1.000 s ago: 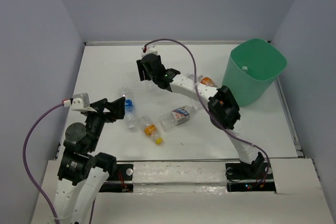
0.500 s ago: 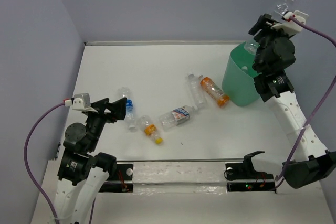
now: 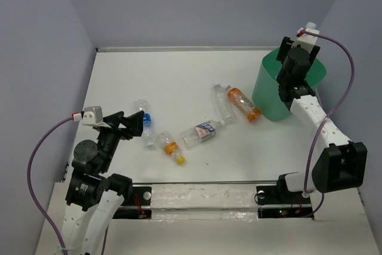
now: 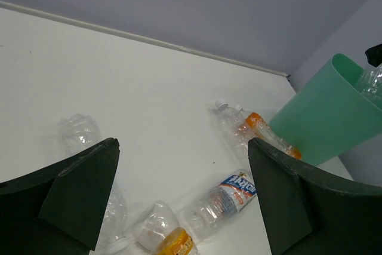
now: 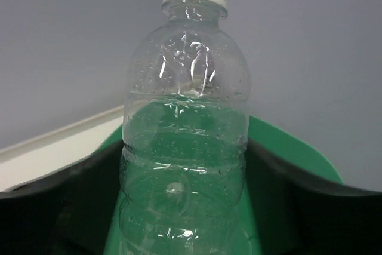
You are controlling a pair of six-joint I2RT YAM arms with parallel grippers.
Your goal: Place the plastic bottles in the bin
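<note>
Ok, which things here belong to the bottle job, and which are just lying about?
Job: bin; held bottle in right end effector; on table: blue-label bottle, yellow-capped bottle, white-red-blue bottle, clear bottle, orange bottle.
Not the job: only rig fittings: purple cables, mounting rail.

No word or number can be read for certain. The white, red and blue label [image 4: 237, 186] on the bottle [image 3: 203, 132] near the middle of the desk [image 3: 149, 70] carries printed lettering, too blurred to make out in either view. The far orange label [image 3: 242, 101] at its 2 o'clock, the near orange label [image 3: 171, 146] at 8 o'clock and the blue label [image 3: 146, 118] at 9 o'clock show colour only.
</note>
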